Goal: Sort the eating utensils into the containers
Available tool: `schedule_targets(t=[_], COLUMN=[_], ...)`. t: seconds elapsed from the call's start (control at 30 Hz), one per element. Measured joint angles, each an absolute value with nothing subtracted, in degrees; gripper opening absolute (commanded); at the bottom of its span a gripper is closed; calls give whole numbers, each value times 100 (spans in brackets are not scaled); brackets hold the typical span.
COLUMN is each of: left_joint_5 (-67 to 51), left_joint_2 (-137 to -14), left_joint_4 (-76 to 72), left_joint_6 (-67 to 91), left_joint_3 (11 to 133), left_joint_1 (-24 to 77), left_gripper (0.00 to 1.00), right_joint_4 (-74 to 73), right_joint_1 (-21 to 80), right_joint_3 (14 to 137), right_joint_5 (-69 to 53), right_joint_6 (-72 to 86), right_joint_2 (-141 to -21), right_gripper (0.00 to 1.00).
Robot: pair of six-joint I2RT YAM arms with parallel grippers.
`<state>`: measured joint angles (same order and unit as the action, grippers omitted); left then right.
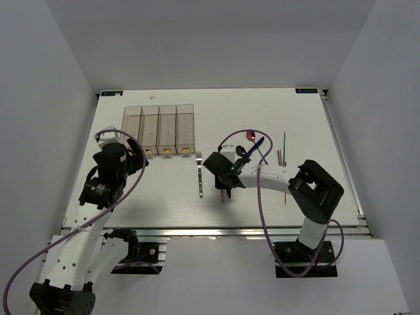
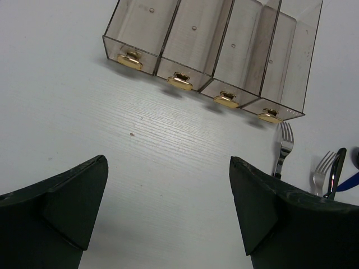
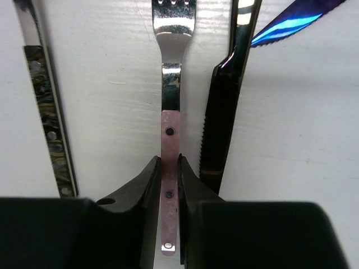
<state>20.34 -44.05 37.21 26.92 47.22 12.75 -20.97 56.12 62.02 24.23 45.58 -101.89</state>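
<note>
The four clear bins point(image 1: 159, 133) stand in a row at the back left, gold tabs toward me; they also show in the left wrist view point(image 2: 219, 50). One silver fork point(image 1: 199, 174) lies right of the bins. My right gripper point(image 3: 169, 168) is shut on the pinkish handle of the second fork point(image 3: 170, 73), low at the table, with the black knife point(image 3: 221, 112) right beside it and the blue knife point(image 3: 291, 22) farther right. In the top view the right gripper point(image 1: 226, 184) is at mid-table. My left gripper point(image 2: 168, 168) is open and empty in front of the bins.
A pink-red-bowled spoon point(image 1: 250, 135), a dark spoon point(image 1: 240, 152) and the blue knife point(image 1: 257, 144) lie just beyond the right gripper. Thin green and orange chopsticks point(image 1: 283, 149) lie farther right. The first fork's patterned handle point(image 3: 47, 123) lies close left of the right fingers.
</note>
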Motion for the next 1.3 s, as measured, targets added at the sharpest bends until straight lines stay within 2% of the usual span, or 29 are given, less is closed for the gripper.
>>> schedule_targets(t=[0.27, 0.47, 0.57, 0.73, 0.9, 1.13, 1.27, 1.3], left_joint_5=[2036, 1946, 1411, -449, -1671, -2502, -2650, -2659], left_joint_2=[-4403, -4379, -4362, -4331, -4331, -4856, -4895, -4899], left_joint_4=[3721, 3723, 3723, 3030, 2128, 1177, 947, 910], left_joint_6=[2692, 2683, 2705, 3319, 4171, 5037, 5210, 5223], left_joint_3=[4722, 4722, 4746, 4696, 4379, 4034, 3979, 3979], left_joint_1=[1278, 1278, 1278, 1278, 1288, 1288, 1288, 1288], left_gripper=[98, 98, 98, 97, 91, 85, 74, 66], right_joint_4=[-2274, -1894, -1188, -130, 497, 604, 539, 526], right_joint_1=[5612, 5612, 5614, 5616, 5693, 6062, 6141, 6163], right_joint_3=[6222, 6418, 6239, 5688, 5505, 5835, 6125, 6182], right_joint_5=[2576, 2154, 1428, 228, -263, -161, -25, 10], right_joint_6=[4390, 3994, 3780, 3568, 3365, 3188, 3146, 3138], right_joint_2=[-9437, -9181, -8971, -8305, -7800, -8162, -8484, -8530], right_gripper=[0, 0, 0, 0, 0, 0, 0, 0])
